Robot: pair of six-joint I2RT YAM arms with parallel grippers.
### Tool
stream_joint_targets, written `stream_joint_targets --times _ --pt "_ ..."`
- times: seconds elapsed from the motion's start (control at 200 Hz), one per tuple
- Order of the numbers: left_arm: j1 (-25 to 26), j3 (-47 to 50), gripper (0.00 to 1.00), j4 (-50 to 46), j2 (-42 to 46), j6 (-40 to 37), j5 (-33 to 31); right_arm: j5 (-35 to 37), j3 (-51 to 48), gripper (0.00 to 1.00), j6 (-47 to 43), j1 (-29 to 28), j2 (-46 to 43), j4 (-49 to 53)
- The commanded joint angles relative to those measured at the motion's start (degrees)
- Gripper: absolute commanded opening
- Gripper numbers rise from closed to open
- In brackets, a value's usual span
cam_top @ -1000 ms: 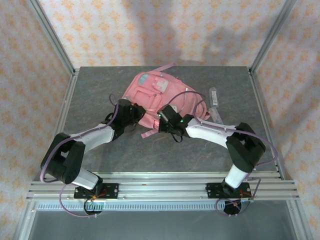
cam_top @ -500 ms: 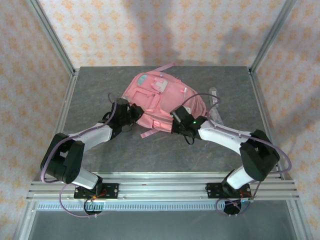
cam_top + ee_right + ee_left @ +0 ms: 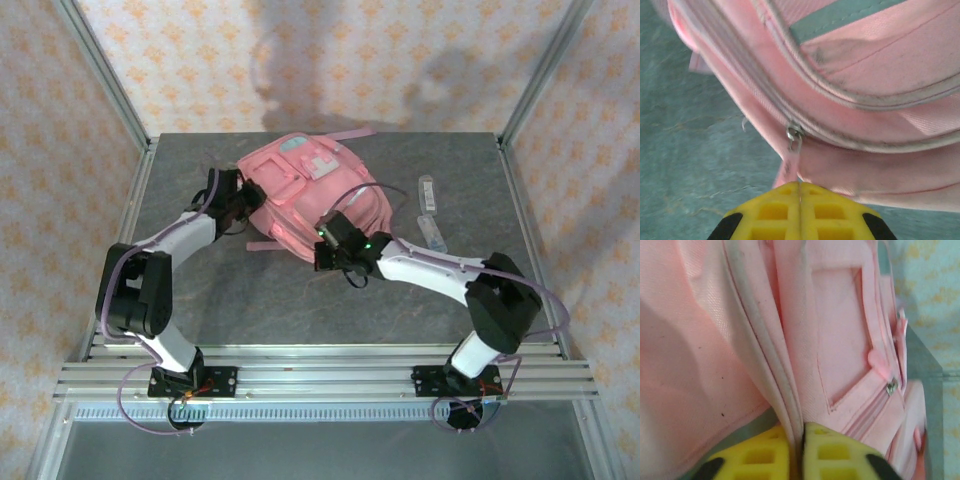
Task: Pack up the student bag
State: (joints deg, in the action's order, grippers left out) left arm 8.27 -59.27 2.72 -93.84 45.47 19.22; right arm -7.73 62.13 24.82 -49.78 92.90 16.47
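From above, the student bag [image 3: 305,190] lies on the far middle of the grey, stone-look counter [image 3: 240,300], a plump pink fabric shape with a light-blue patch [image 3: 298,150]. The left gripper [image 3: 243,203] is at the bag's left side and the right gripper [image 3: 330,238] at its near edge. Two clear plastic pieces [image 3: 428,192] lie apart to the right.

On the left wrist, woven pink cloth and grey piping [image 3: 752,340] run down into the left gripper [image 3: 796,435]; its yellow jaws are narrow, nipping that fold.

On the right wrist, a small metal slider [image 3: 795,133] hangs off the zip, and the right gripper [image 3: 800,187] has its jaws pressed together beside the pink zip pull [image 3: 790,167].
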Motion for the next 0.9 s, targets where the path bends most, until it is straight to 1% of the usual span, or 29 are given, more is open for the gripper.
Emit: stream_joint_targets --times 0.0,0.02,0.055,0.15,0.265,0.305,0.36,0.395,0.501,0.651,0.696,0.746,0.786,0.801,0.836,0.851,0.866,0.896 --pt "-0.1 -2.5 0.41 1.1 3.1 -2.4 -1.6 -2.8 1.7 0.00 1.3 -0.4 2.4 -2.6" --pt "0.2 -1.7 0.46 1.1 3.8 -2.3 -1.5 -2.8 1.9 0.00 1.5 -0.4 2.6 -3.0" --pt "1.0 -0.2 0.49 1.1 5.4 -2.3 -0.9 -2.8 2.2 0.00 1.4 -0.4 3.0 -3.5" --pt "4.1 5.1 0.52 0.8 9.8 -1.9 -0.9 -2.9 3.1 0.00 0.9 -0.4 4.1 -3.3" --pt "7.6 12.2 0.54 2.4 14.6 0.1 -1.7 -1.3 4.9 0.00 0.3 -0.4 4.9 -1.1" --pt "8.6 14.4 0.54 3.3 15.9 1.1 -2.0 -0.8 5.4 0.03 0.3 -0.4 4.9 -0.5" --pt "10.0 16.7 0.57 4.2 17.2 2.6 -2.4 -0.3 5.7 0.07 0.5 -0.4 4.6 -0.3" --pt "10.9 17.7 0.59 4.7 17.4 3.4 -2.9 0.0 5.7 0.10 0.7 -0.4 4.3 -0.3" --pt "13.2 19.4 0.63 4.5 16.1 5.0 -5.6 0.9 5.5 0.13 1.4 -0.4 3.5 -0.6" --pt "13.5 19.4 0.64 6.8 11.5 5.8 -7.8 0.3 4.5 0.17 2.4 -0.4 3.1 -1.4" --pt "13.5 18.9 0.64 8.1 10.1 5.7 -8.5 0.3 4.1 0.19 2.7 -0.4 2.8 -1.6" --pt "13.5 18.2 0.59 9.1 8.4 5.8 -9.0 0.2 3.5 0.26 2.9 -0.4 2.7 -1.6" --pt "13.5 17.2 0.52 9.5 7.1 5.6 -9.1 0.3 3.4 0.31 3.1 -0.4 2.6 -1.6" --pt "13.5 16.8 0.45 9.4 6.5 5.5 -9.0 0.3 3.4 0.32 3.1 -0.4 2.6 -1.5" --pt "13.4 15.8 0.23 9.2 5.4 5.3 -8.6 0.3 3.4 0.33 3.1 -0.3 2.8 -1.4" --pt "13.4 15.5 0.15 9.0 5.0 5.1 -8.4 0.3 3.4 0.33 3.0 -0.3 2.9 -1.5" --pt "13.4 15.0 0.09 8.9 4.6 4.9 -8.2 0.2 3.5 0.33 3.0 -0.2 3.1 -1.5" --pt "13.5 14.5 0.00 8.4 4.2 4.7 -7.9 0.0 3.6 0.33 3.0 0.0 3.5 -1.6"
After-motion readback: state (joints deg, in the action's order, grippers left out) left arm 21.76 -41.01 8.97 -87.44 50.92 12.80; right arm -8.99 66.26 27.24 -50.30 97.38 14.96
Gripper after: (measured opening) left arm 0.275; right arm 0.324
